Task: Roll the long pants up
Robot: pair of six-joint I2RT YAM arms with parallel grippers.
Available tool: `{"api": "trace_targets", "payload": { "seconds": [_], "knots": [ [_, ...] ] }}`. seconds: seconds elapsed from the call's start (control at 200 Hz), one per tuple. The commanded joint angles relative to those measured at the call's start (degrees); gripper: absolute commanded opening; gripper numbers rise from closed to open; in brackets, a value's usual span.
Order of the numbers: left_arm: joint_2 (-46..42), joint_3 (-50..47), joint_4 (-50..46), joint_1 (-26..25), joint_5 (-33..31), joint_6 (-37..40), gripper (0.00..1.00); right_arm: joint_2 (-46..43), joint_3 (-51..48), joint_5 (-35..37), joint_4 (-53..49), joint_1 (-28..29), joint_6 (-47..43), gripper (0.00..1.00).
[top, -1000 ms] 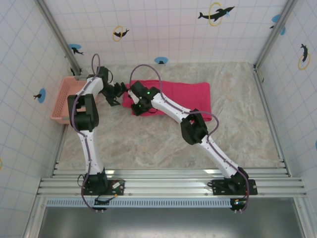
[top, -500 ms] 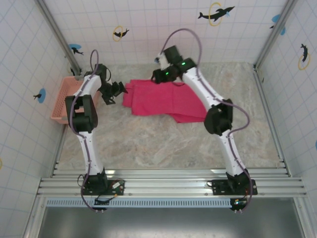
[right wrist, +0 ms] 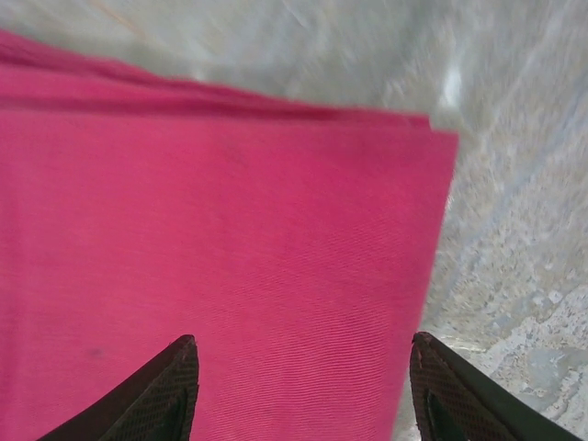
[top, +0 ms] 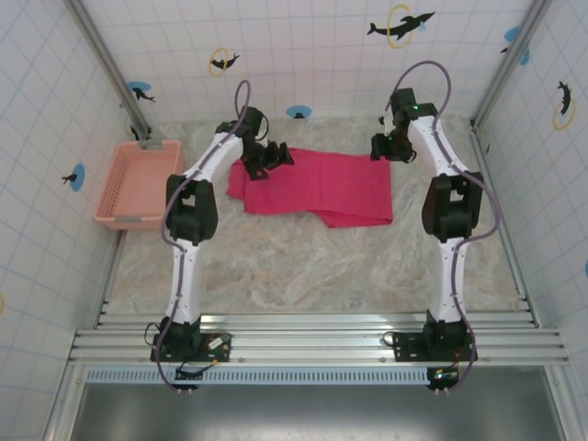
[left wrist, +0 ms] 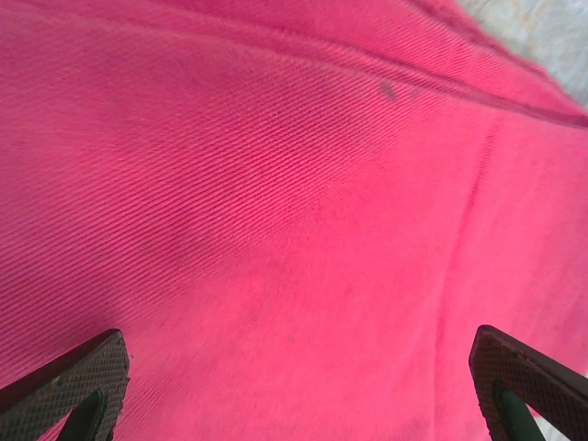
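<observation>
The long pants [top: 322, 188] lie folded flat at the far middle of the surface [top: 303, 266]. We judge them soft, light and limp, best pinched at an end's layered edge. The left tool [top: 277, 158] and right tool [top: 378, 149] hang over either end, jaws apart, empty.
</observation>
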Motion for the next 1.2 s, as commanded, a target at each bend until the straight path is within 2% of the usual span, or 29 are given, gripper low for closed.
{"api": "trace_targets", "payload": {
  "seconds": [0.0, 0.205, 0.315, 0.355, 0.45, 0.54, 0.621, 0.711, 0.931, 1.051, 1.196],
  "knots": [
    [4.1, 2.7, -1.4, 0.5, 0.1, -3.7, 0.97, 2.8, 0.6, -0.6, -1.6, -1.0, -2.4, 0.63],
    [7.2, 5.6, -1.1, 0.4, -0.4, -6.3, 0.97, 10.1, 4.8, -5.3, -3.1, -1.3, -1.8, 0.61],
    [8.5, 5.9, -0.9, 0.4, -0.4, -7.6, 0.98, 12.9, 6.2, -6.3, -3.5, -0.7, -0.9, 0.53],
    [9.1, 6.1, -0.6, 0.5, 0.1, -8.1, 0.98, 13.9, 6.9, -7.4, -3.5, -0.8, -0.6, 0.46],
    [10.8, 8.2, -0.7, 0.5, 0.3, -8.8, 0.97, 14.8, 8.0, -6.6, -3.9, -1.1, 1.2, 0.14],
    [14.0, 13.7, -2.3, 1.0, 0.1, -9.4, 0.97, 14.4, 7.3, -7.2, -3.4, -2.3, 3.1, 0.00],
    [18.2, 19.5, -1.9, 1.7, 1.9, -12.5, 0.97, 13.7, 6.0, -8.4, -3.7, -3.4, 4.1, 0.00],
    [21.0, 22.3, 3.3, 1.9, 3.5, -17.3, 0.97, 11.5, 2.5, -11.0, -4.0, -3.3, 4.6, 0.00],
    [25.5, 22.3, 16.9, 1.8, 5.1, -28.4, 0.97, 1.6, -15.6, -13.1, -1.5, -0.8, 8.8, 0.00],
    [27.8, 22.7, 25.0, 1.4, 4.9, -34.5, 0.97, -5.3, -26.4, -14.3, -0.1, 3.6, 10.8, 0.00],
    [31.4, 24.8, 31.1, 0.8, 5.4, -39.8, 0.97, -11.1, -36.8, -16.9, 0.8, 12.4, 14.0, 0.00]
  ]
}}
